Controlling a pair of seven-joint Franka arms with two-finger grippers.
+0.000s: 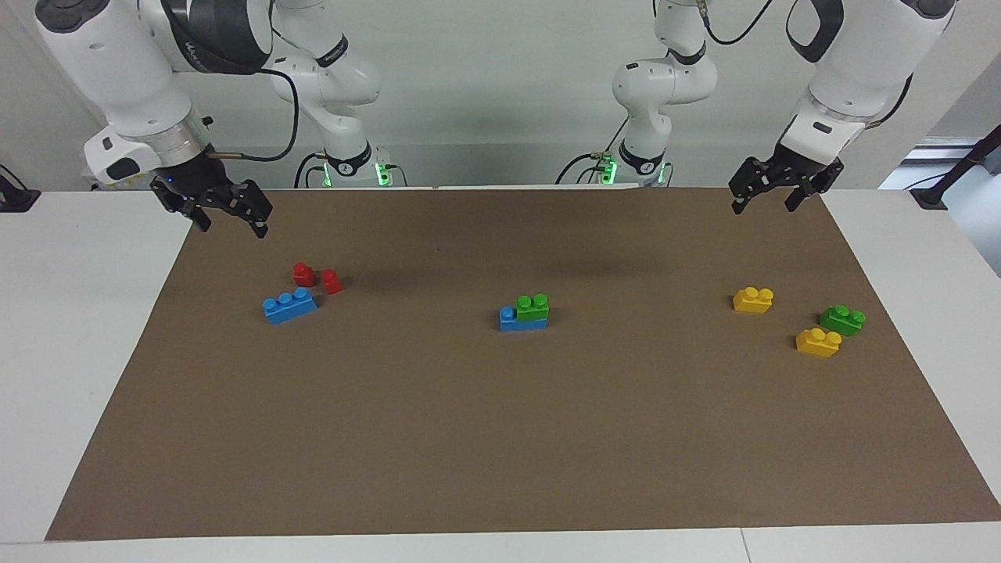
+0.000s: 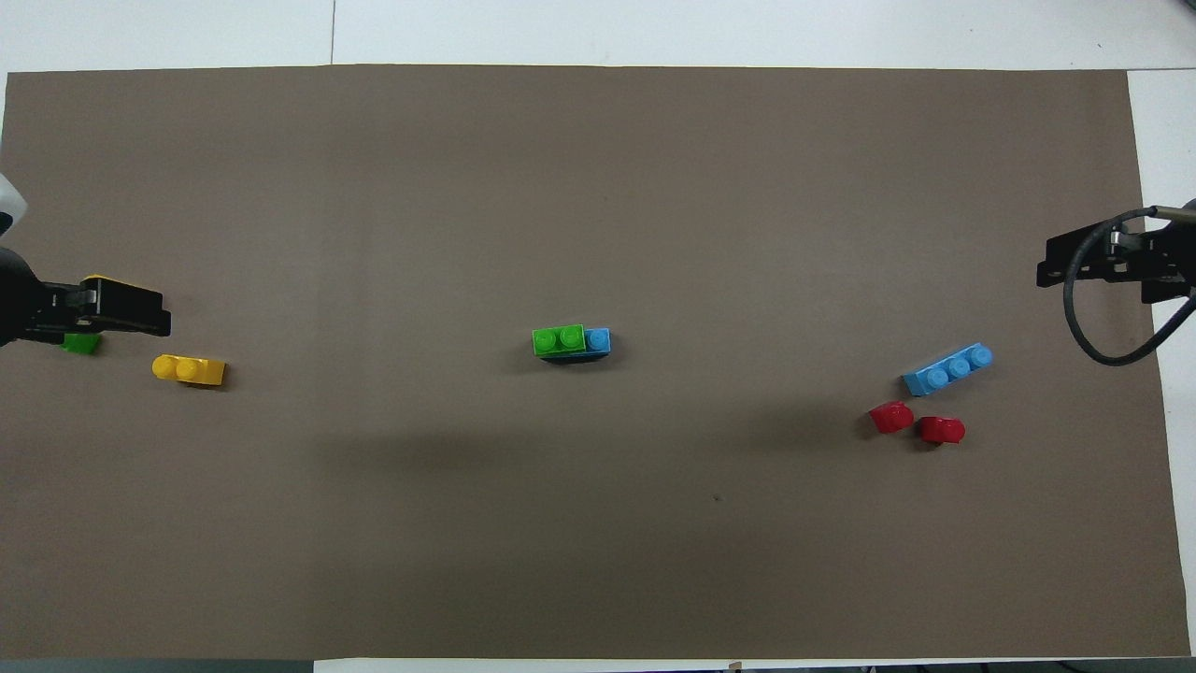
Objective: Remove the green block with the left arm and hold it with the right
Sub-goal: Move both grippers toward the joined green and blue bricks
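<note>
Sitting mid-mat: green block [image 1: 532,307] atop blue brick [image 1: 518,320]
Left gripper [image 1: 765,197]: fingers released, hovering mat's 2 o'clock corner
Right gripper [image 1: 231,220]: fingers released, 10 o'clock corner

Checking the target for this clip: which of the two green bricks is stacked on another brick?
The green block at the middle of the mat, sitting on a blue brick. The other green brick lies on the mat beside the yellow bricks.
</note>
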